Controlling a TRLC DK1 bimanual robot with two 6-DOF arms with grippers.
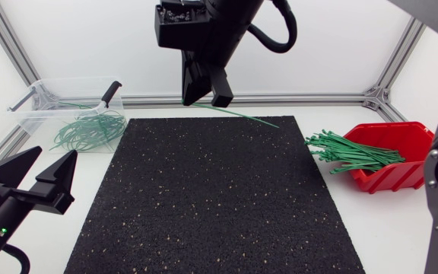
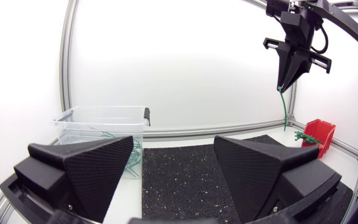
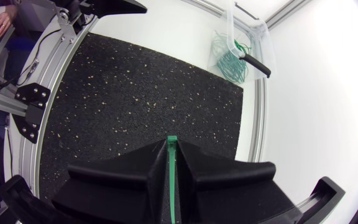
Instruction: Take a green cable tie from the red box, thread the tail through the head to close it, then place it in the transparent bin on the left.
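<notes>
**Item under inspection.** One green tie (image 1: 242, 116) is out of the red box (image 1: 405, 164) and held by the right claw (image 1: 208, 93), whose two fingers are clamped on it from both sides. The claw is raised high over the far edge of the mat (image 1: 211, 205), near the middle of the worktop (image 1: 401, 228).

**Lie of the tie.** In the left wrist view the tie hangs from the claw tips with its long axis close to upright and a slight bend. Its free end points down toward the far right part of the mat. In the right wrist view a short, square-cut length shows in the gap between the fingers. Whether the head or the tail is the gripped end cannot be determined. The tie is straight and not yet looped.

**Other arm.** The left claw (image 1: 57, 156) is held well above the table at the near left with its fingers wide apart and nothing between them. It is well apart from the tie, which lies to its far right.

**Finding.** Threading will probably need the left claw to meet the hanging free end, so it must travel to the far right, or the right arm must bring the tie to it.

**Destination.** The bin (image 1: 29, 103) stands at the far left and already holds closed ties (image 1: 90, 131). The left claw is the nearer one to it.
</notes>
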